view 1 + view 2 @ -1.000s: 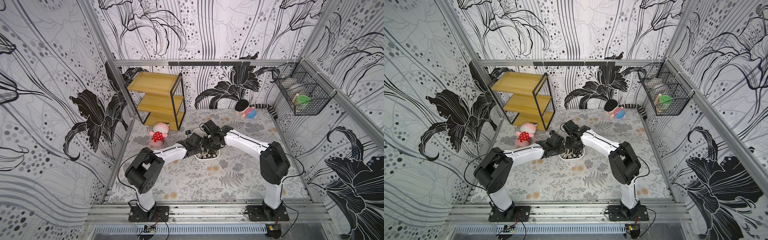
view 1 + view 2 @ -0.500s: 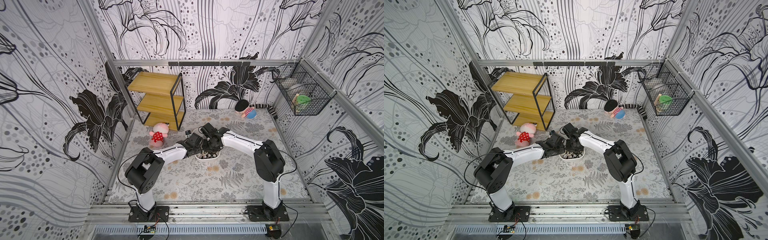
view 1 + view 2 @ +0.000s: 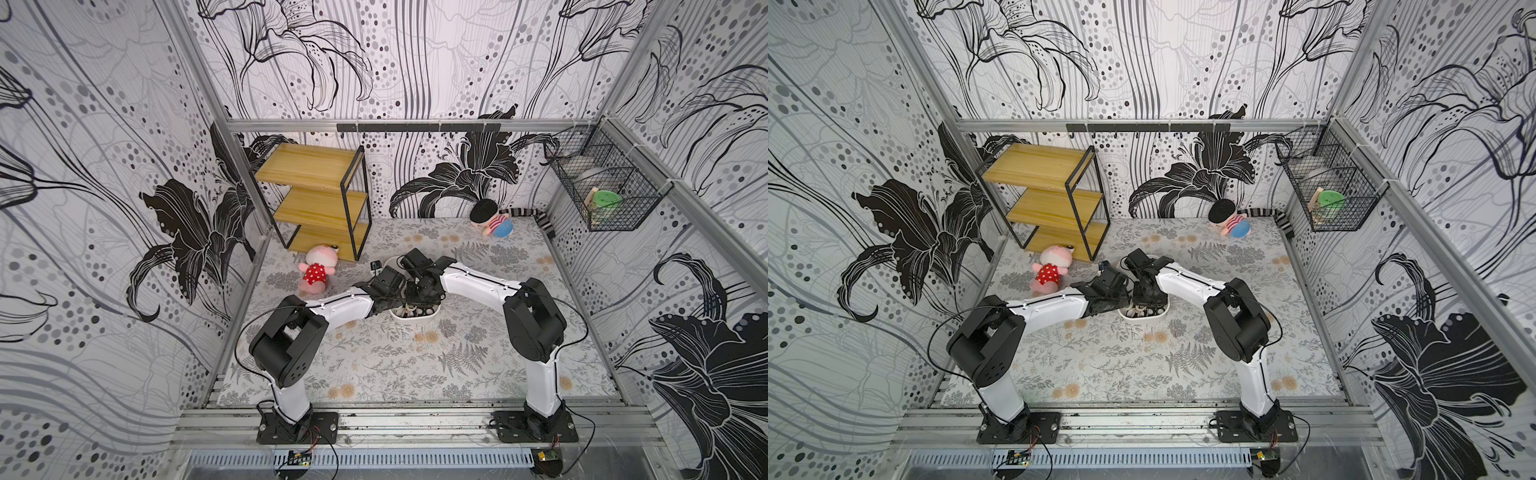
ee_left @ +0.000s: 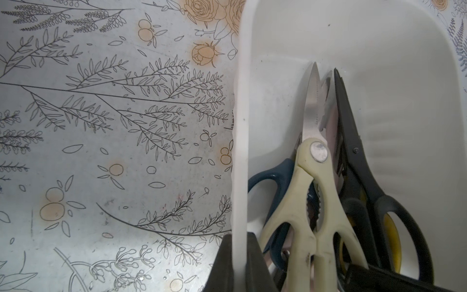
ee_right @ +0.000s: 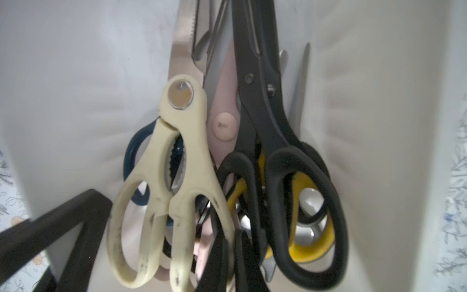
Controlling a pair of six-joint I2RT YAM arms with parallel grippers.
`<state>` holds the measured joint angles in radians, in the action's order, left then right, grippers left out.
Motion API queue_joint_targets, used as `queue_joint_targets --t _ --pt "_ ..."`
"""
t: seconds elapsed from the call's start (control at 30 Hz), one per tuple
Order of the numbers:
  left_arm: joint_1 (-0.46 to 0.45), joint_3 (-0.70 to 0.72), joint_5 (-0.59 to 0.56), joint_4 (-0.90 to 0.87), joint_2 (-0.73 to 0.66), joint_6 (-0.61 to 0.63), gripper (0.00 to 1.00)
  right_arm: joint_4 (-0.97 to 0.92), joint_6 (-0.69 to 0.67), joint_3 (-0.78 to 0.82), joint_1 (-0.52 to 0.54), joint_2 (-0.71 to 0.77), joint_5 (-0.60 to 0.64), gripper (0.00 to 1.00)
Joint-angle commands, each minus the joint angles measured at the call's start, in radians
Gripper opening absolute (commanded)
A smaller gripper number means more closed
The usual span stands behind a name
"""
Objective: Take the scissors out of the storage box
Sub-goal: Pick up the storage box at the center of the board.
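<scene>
**Location.** On the table (image 3: 415,365), the storage box (image 3: 413,318) stands about mid-surface, and both arms meet over it. The scissors (image 5: 177,156) are all inside it, piled lengthwise with their handles towards the grippers.

**Risks.**
- Box: it looks shallow and light. In my judgement, an upward pull on tangled handles could lift or tip it unless the clamp on its wall holds.
- Pile: the cream pair (image 4: 313,192) lies over dark blue, pinkish and black pairs, and their loops overlap. Drawing one pair out may drag its neighbours along or spill them onto the table.
- Grip: a shallow or off-centre pinch on a smooth handle could slip partway through the lift.
- Clearance: the two grippers work very close together, so a sideways move risks contact between them.

**Pose.**
- The left arm (image 3: 340,309) and right arm (image 3: 478,286) reach in low from opposite sides, with their forearms stretched towards the box.
- The left gripper (image 4: 238,252) is clenched on the box's side wall, one finger outside and one inside.
- The right gripper (image 5: 233,252) points down among the handle loops with its jaws closed. I cannot tell whether a handle is caught between them.
</scene>
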<state>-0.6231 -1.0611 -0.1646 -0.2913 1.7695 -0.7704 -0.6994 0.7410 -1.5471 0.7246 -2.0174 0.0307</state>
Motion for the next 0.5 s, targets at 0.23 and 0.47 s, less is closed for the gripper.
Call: queue_joint_targets --t 0.23,0.47 --pt "0.009 0.029 -0.003 0.019 -0.025 -0.010 0.00 0.054 -0.045 0.056 0.002 0.116 -0.010 0.00" --pt "0.066 0.032 0.022 0.019 -0.030 0.006 0.00 0.013 -0.098 0.007 0.001 0.163 0.015 0.00"
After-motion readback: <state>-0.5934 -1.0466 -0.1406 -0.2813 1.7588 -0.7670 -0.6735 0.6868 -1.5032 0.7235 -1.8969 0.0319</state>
